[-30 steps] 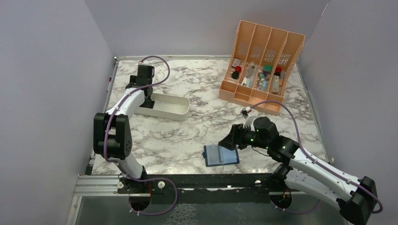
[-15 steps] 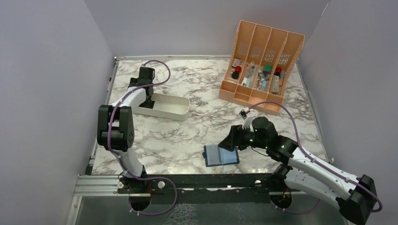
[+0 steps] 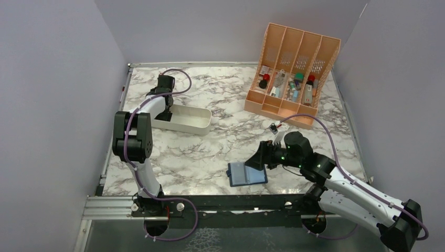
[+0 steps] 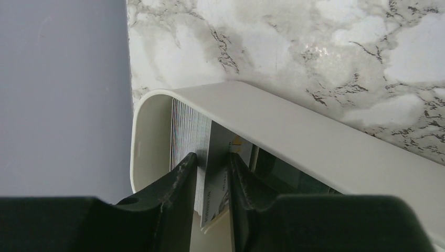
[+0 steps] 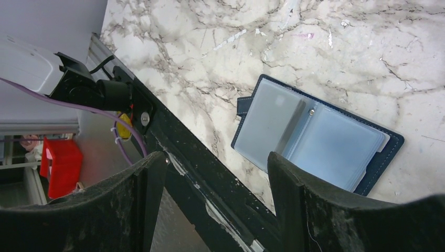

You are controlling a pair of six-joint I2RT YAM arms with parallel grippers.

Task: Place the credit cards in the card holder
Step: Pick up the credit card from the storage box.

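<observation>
The credit cards point(image 4: 184, 126) stand on edge in a tight stack at the left end of the white tray point(image 4: 294, 121). My left gripper point(image 4: 211, 157) reaches down into that end of the tray point(image 3: 202, 125). Its jaws stand narrow, pressed on a grey credit card point(image 4: 216, 173) and a few stack cards beside it. The card holder point(image 3: 246, 174) lies open and flat near the table's front edge, navy with pale clear pockets point(image 5: 315, 131). My right gripper point(image 3: 257, 157) hovers above it, open and empty point(image 5: 218, 157).
An orange slotted file organizer point(image 3: 294, 68) with small bottles stands at the back right. The black front rail point(image 5: 173, 152) and cables run just below the card holder. Grey walls close in the left, back and right sides.
The left arm folded in closer to the tray and its jaws narrowed onto the cards. The right arm and the card holder stayed nearly still.
</observation>
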